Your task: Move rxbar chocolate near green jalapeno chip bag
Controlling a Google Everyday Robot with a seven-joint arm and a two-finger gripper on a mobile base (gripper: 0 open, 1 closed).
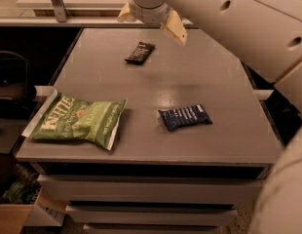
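camera view: rxbar chocolate (140, 52) well apart from green jalapeno chip bag (78, 122)

the bag, lettered "kettle", lies at the table's (199, 77) near left edge; the bar lies far behind it, its white lettering unreadable. a dark blue packet (184, 117) sits to the bag's right. the gripper (149, 21) hangs beyond the bar, jaws spread, holding nothing.

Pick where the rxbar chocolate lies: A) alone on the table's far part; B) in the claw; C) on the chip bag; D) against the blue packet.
A: the rxbar chocolate lies flat near the far edge of the table, apart from the green jalapeno chip bag and the blue packet; the open claw hangs above that edge, empty.
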